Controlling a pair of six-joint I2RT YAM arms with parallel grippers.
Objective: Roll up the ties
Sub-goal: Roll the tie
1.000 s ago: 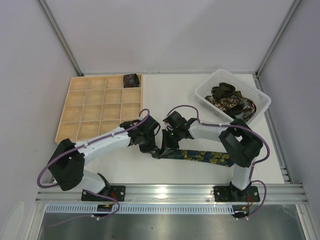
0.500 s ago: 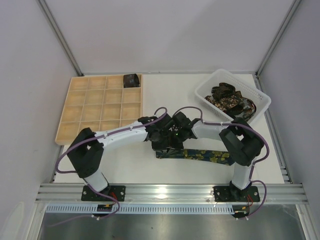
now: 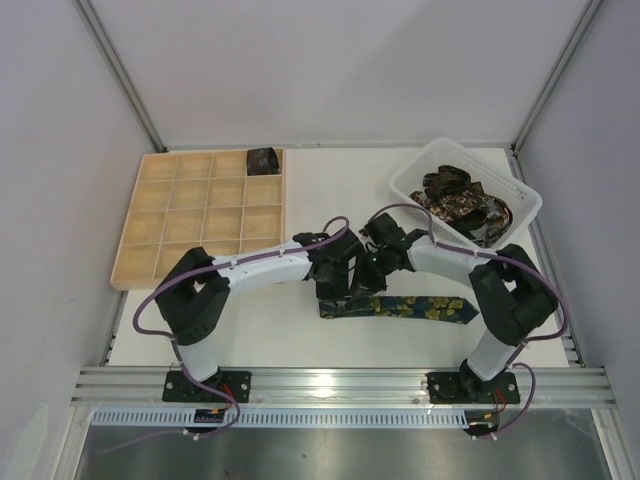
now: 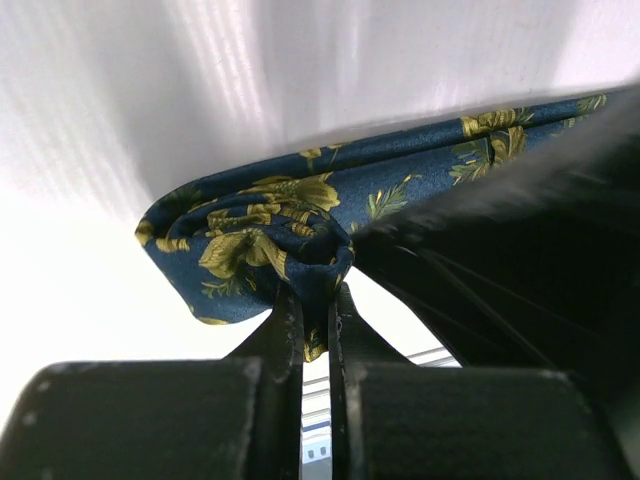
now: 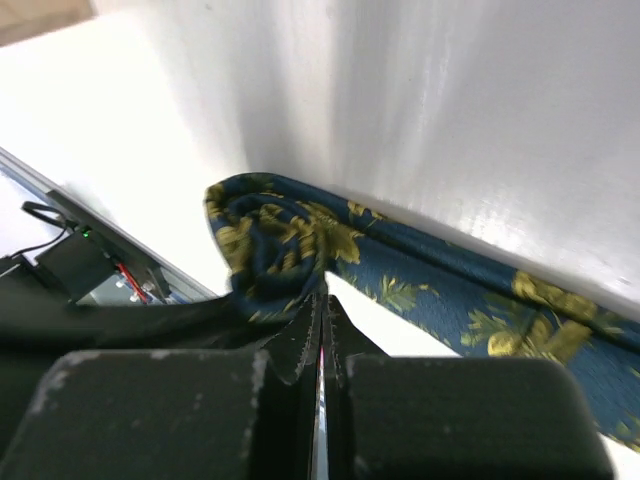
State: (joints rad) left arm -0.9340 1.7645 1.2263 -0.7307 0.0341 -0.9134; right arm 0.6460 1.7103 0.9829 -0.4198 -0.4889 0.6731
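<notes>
A navy tie (image 3: 420,308) with yellow-green flowers lies flat across the near table, its left end curled into a small roll. My left gripper (image 3: 337,292) and right gripper (image 3: 362,290) meet over that roll. In the left wrist view the left gripper (image 4: 316,315) is shut on a fold of the tie (image 4: 260,215), with fabric pinched between the fingers. In the right wrist view the right gripper (image 5: 322,295) is fully shut, and its tips touch the underside of the tie's roll (image 5: 280,235). More dark ties (image 3: 458,200) fill the basket. One rolled tie (image 3: 263,159) sits in a tray cell.
The pale wooden grid tray (image 3: 190,225) lies at the left. A white slotted basket (image 3: 405,185) stands at the back right. White walls with metal posts close in the table. A metal rail runs along the near edge.
Both grippers have moved right together with the tie's rolled end. The left arm has stretched out further, and the flat tie has slid right.
</notes>
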